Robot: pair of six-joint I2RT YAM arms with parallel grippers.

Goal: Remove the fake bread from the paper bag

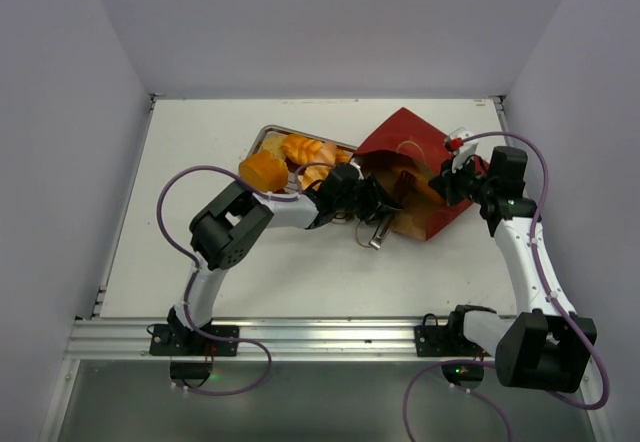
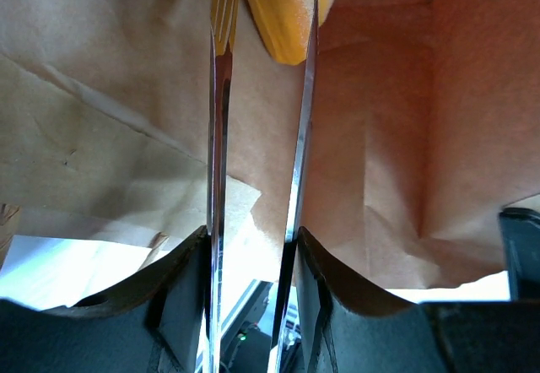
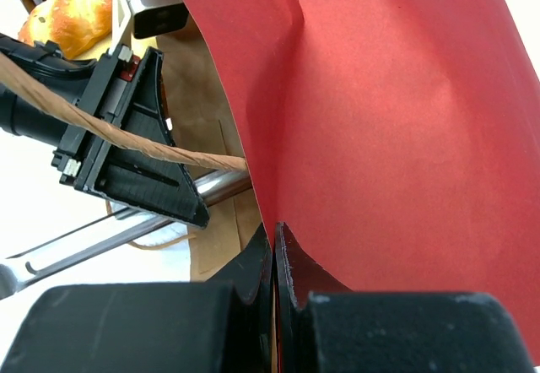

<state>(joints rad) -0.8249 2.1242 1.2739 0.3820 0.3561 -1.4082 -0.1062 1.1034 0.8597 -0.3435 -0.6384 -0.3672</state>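
Observation:
The red paper bag (image 1: 412, 167) lies on its side, its mouth facing left. My left gripper (image 1: 368, 200) reaches into the mouth and is part open around metal tongs (image 2: 218, 137). In the left wrist view the tong blades are open at a golden-orange fake bread piece (image 2: 283, 14) against the brown kraft inside (image 2: 101, 94). My right gripper (image 1: 447, 182) is shut on the bag's red edge (image 3: 380, 120), its jaws pinched on the paper (image 3: 274, 240). Other bread pieces (image 1: 303, 152) lie in the metal tray (image 1: 262, 140), and a round orange loaf (image 1: 262, 172) sits at its near corner.
The bag's string handle (image 3: 110, 132) hangs across my left gripper's body (image 3: 126, 145). The tongs' rear end (image 1: 378, 234) sticks out toward the near side below the bag mouth. The tray stands left of the bag, touching it.

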